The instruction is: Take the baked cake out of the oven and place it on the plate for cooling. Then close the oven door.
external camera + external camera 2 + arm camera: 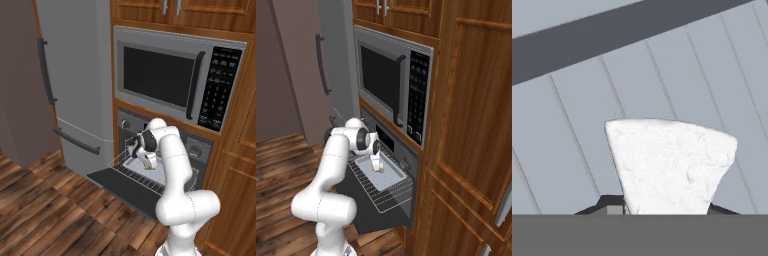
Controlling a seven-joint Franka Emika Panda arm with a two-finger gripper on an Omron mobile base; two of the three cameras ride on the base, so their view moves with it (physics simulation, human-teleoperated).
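Cake, a white wedge, sat on a pale grey tray on the pulled-out wire rack, over the dropped oven door. Gripper was down on it; in hand view the wedge filled the gap between the dark tips, jaws looked closed in against its sides, but a firm pinch can't be confirmed.

Risks: soft cake could crumble or slip out on lift if squeezed off-centre. Tray might drag w/ it. Arm reached low over the door, so elbow could knock the door edge or rack when backing out.

Around: microwave right above the oven limits lift height; fridge to the left, wood cabinets to the right. Plate not spotted.
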